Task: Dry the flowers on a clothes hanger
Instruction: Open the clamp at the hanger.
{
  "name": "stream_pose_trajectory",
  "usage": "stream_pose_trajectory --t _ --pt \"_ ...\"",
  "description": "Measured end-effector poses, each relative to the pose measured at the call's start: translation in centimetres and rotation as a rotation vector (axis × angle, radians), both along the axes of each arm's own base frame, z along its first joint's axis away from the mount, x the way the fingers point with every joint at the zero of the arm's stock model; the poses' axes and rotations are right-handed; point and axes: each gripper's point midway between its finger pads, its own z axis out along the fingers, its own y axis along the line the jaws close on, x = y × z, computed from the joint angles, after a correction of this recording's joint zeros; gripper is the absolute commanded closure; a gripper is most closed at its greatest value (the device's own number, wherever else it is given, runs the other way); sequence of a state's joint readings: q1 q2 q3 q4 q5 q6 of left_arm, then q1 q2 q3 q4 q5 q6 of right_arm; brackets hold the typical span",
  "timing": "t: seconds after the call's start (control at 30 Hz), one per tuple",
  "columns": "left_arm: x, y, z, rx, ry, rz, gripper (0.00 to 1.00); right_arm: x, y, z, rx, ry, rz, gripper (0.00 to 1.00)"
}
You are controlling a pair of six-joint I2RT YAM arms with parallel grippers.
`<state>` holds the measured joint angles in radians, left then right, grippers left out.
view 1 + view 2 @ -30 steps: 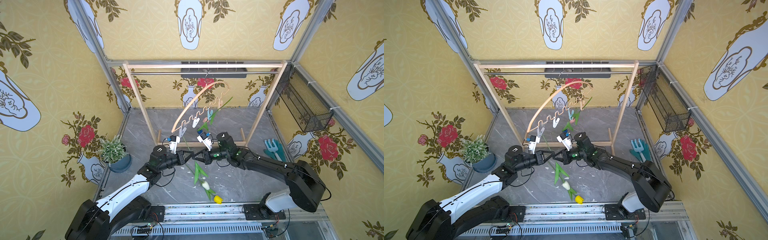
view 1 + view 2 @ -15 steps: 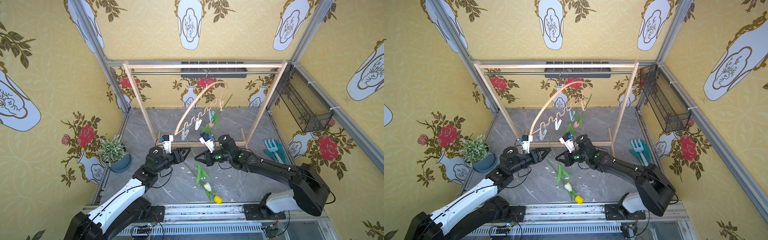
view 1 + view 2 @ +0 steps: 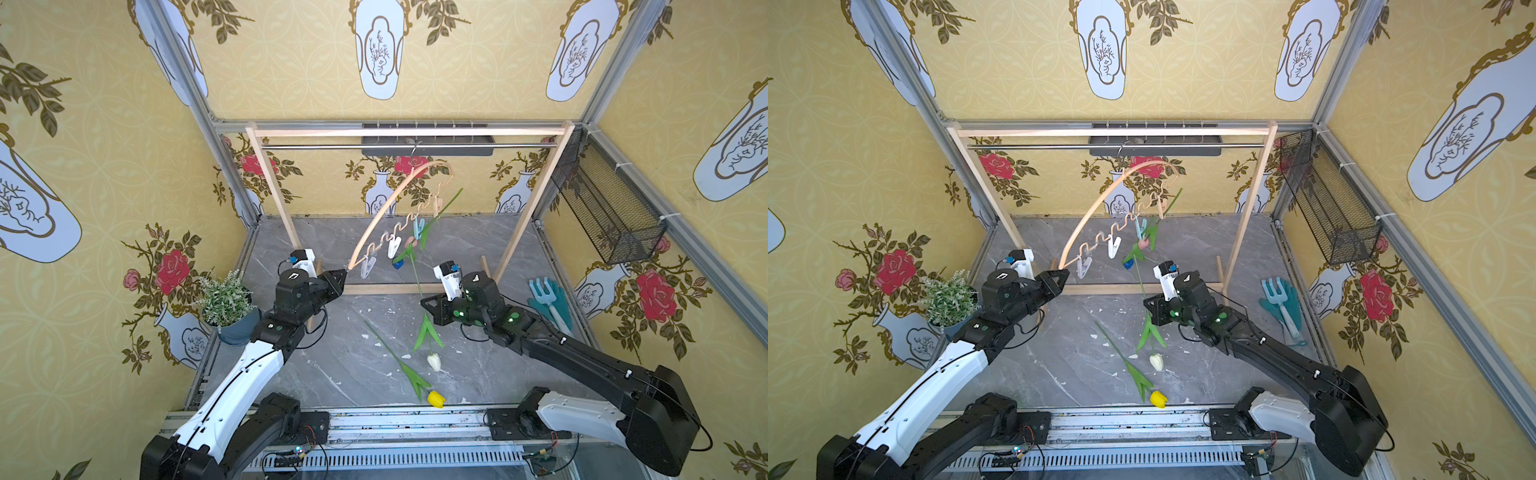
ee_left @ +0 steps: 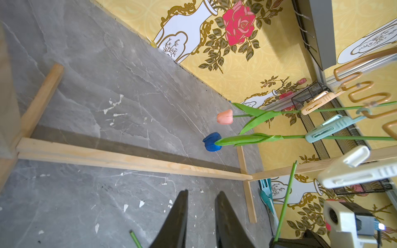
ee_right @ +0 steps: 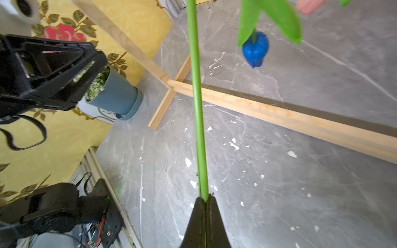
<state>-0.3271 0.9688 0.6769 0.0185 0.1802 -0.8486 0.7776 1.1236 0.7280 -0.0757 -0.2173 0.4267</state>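
Observation:
The clothes hanger (image 3: 386, 203) (image 3: 1100, 208) hangs tilted from the rail in both top views, its low end toward the left. A pink tulip (image 3: 411, 241) (image 4: 225, 117) and a blue tulip (image 3: 397, 264) (image 4: 212, 142) hang head-down from two of its pegs. The white peg (image 4: 354, 171) holds nothing. My right gripper (image 3: 424, 301) (image 5: 205, 196) is shut on the green stem (image 5: 198, 107) of the cream-white tulip (image 3: 434, 361), head hanging down. The yellow tulip (image 3: 435, 399) lies on the floor. My left gripper (image 3: 338, 276) (image 4: 203, 192) is open and empty beside the hanger's low end.
The wooden rack's post (image 3: 270, 178) and floor bar (image 3: 386, 289) frame the hanger. A potted plant (image 3: 226, 299) stands left of my left arm. A teal rake and glove (image 3: 548, 299) lie at the right, under a wire basket (image 3: 602, 208) on the wall.
My left gripper let go near the stem, opened, and drew back left toward the hanger's low end. My right gripper shifted right, still holding the cream-white tulip.

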Motion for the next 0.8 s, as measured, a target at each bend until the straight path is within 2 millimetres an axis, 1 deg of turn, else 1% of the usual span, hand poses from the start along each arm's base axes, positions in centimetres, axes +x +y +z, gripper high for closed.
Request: stream_pose_trajectory --t 0.1,0.2,0.27,0.4,0.5,0.57,0.67,0.8 --pt "0.8 -0.3 1.6 0.014 -0.034 -0.012 0.79 0.1 -1.0 1.2 0.014 -0.026 -0.050 1.00" --pt "1.3 -0.8 3.6 0.021 -0.080 -0.035 0.81 0.0 -1.8 3.0 0.041 -0.071 -0.072 1.00" --pt "1.4 -1.1 4.9 0.029 -0.110 -0.057 0.81 -0.3 -2.1 4.3 0.069 -0.103 -0.077 1.00" --pt "1.0 -1.4 6.7 0.042 -0.156 -0.089 0.81 -0.8 -2.3 5.9 0.099 -0.143 -0.075 1.00" --pt "0.4 -1.9 7.6 0.051 -0.183 -0.116 0.81 -1.5 -1.8 6.3 0.109 -0.156 -0.050 1.00" --pt "-0.2 -2.7 8.3 0.061 -0.209 -0.150 0.81 -1.9 -1.5 6.2 0.106 -0.157 -0.033 1.00" --pt "-1.2 -4.3 9.5 0.078 -0.252 -0.216 0.81 -2.4 -0.8 6.3 0.097 -0.170 -0.009 1.00" --pt "-2.7 -6.5 10.4 0.097 -0.294 -0.302 0.79 -2.7 -0.4 6.7 0.090 -0.191 0.001 1.00"
